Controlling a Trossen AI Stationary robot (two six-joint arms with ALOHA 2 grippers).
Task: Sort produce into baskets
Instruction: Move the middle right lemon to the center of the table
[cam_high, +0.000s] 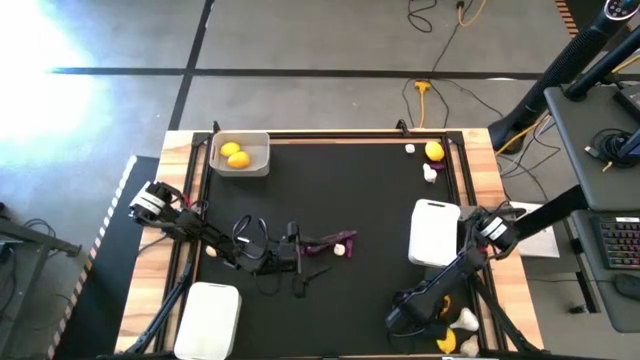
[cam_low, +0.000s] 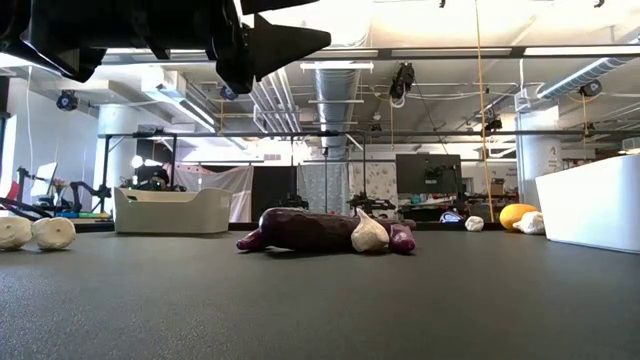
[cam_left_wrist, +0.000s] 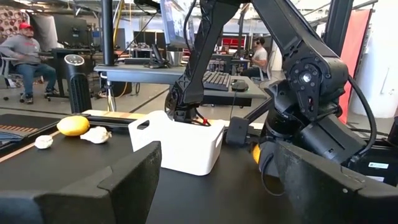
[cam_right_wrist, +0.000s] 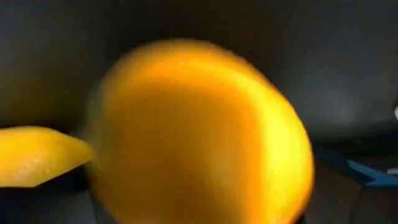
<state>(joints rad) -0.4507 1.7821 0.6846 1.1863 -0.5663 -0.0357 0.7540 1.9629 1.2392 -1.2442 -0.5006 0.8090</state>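
Left to right on the table. Left gripper (cam_high: 298, 258) sits mid-table, fingers spread, nothing between them; the left wrist view shows both dark fingers (cam_left_wrist: 134, 177) apart with a white basket beyond them. Just past its tips lies the large eggplant (cam_high: 325, 245), touching a white garlic bulb (cam_high: 342, 249). The eggplant's long axis runs roughly left-right across the table, lying flat; in the low view its body (cam_low: 305, 228) has a thin tip toward the picture's left and a small purple piece past the bulb (cam_low: 369, 232). Can't tell which end is the stem.

Behind this gripper, in the far-left corner, the basket (cam_high: 242, 153) holds two citrus fruits (cam_high: 233, 154). A second basket (cam_high: 208, 313) sits near-left, beside the arm's base.

Right of centre, a third basket (cam_high: 434, 233) stands just beside the right arm. Far-right corner: one citrus (cam_high: 434, 151) with two garlic bulbs (cam_high: 429, 172) close by.

Right gripper (cam_high: 432, 311) is low in the near-right area, closed on a citrus (cam_right_wrist: 199, 134) that fills its wrist view, right at the tips. More produce lies just beyond it, a citrus (cam_high: 446, 341) and garlic (cam_high: 466, 321).

Step in hand, as I judge: right arm picking a citrus. Next move calls for carrying the fruit across to the far-left basket. Round fruit may roll out of the pinch.
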